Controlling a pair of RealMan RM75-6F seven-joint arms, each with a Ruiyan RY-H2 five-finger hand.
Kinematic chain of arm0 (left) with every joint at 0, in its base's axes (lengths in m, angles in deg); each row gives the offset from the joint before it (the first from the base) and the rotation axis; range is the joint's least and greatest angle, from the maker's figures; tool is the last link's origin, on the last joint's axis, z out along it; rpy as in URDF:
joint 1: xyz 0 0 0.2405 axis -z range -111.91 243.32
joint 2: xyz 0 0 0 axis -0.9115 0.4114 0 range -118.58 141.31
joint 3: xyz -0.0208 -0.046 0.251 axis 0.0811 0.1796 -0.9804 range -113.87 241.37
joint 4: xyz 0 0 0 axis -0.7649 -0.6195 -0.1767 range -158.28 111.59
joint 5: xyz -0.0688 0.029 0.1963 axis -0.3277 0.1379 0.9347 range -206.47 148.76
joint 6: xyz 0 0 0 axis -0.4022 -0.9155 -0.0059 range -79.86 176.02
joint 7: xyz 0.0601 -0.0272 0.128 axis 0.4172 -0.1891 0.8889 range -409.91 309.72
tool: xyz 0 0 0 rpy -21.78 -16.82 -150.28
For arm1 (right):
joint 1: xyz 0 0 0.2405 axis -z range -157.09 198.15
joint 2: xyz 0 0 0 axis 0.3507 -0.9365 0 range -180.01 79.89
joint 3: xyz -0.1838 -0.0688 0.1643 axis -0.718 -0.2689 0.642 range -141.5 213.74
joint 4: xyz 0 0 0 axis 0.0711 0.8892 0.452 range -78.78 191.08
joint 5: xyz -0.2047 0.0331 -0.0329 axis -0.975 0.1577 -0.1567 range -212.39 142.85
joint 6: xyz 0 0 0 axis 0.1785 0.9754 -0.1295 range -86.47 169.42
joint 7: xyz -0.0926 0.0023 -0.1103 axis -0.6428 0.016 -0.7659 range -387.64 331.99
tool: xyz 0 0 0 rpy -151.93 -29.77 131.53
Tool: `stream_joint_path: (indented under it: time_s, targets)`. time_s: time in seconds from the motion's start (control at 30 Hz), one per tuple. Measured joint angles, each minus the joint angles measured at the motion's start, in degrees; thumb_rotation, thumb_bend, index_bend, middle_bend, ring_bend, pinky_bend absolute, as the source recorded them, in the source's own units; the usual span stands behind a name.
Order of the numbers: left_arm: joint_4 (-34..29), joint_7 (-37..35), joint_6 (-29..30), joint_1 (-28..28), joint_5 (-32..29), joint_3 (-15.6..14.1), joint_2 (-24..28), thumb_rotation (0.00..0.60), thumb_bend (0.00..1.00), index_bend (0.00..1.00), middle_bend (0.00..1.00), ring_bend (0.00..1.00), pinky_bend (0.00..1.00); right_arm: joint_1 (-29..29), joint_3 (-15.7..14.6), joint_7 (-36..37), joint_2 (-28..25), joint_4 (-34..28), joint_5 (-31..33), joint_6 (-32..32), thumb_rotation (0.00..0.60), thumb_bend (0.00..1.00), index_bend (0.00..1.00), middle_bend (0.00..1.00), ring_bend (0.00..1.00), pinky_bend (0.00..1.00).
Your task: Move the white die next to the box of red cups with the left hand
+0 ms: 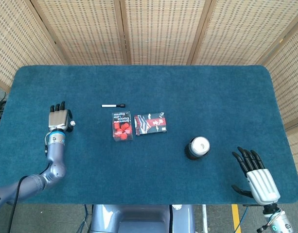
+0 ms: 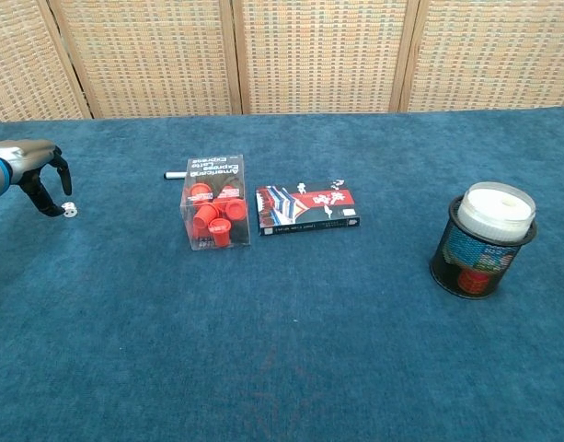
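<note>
Here, the white die (image 1: 71, 124) is seen on the blue table (image 1: 187, 92), just beside the left hand (image 1: 59, 118), at its 3 o'clock. Nothing is held by that hand, and its fingers are spread. The box of red cups (image 1: 122, 125) is placed farther off at 3 o'clock.

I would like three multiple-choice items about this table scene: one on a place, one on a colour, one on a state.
1. Where does the white die lie?
A. beside the left hand
B. on the card box
C. in the mesh holder

2. What colour are the cups in the clear box?
A. blue
B. red
C. white

3. How is the right hand?
A. holding the marker
B. holding the die
C. open, empty

Answers: 1 A, the die sits by its fingertips; 2 B, red shows through the clear walls; 3 C, fingers spread, nothing in them.
</note>
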Motion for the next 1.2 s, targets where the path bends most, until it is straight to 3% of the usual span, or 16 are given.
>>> stream_joint_path:
  time_s: [1.2]
  targets:
    - [4.03,0.95,-1.38,0.45,0.86,0.14,-3.07,0.6,0.4,0.43,0.0,0.0,0.0,0.24,0.16,0.21,-0.2,-0.03,-0.15,0.95,0.6,0.18,0.02,0.0,0.0,0.0]
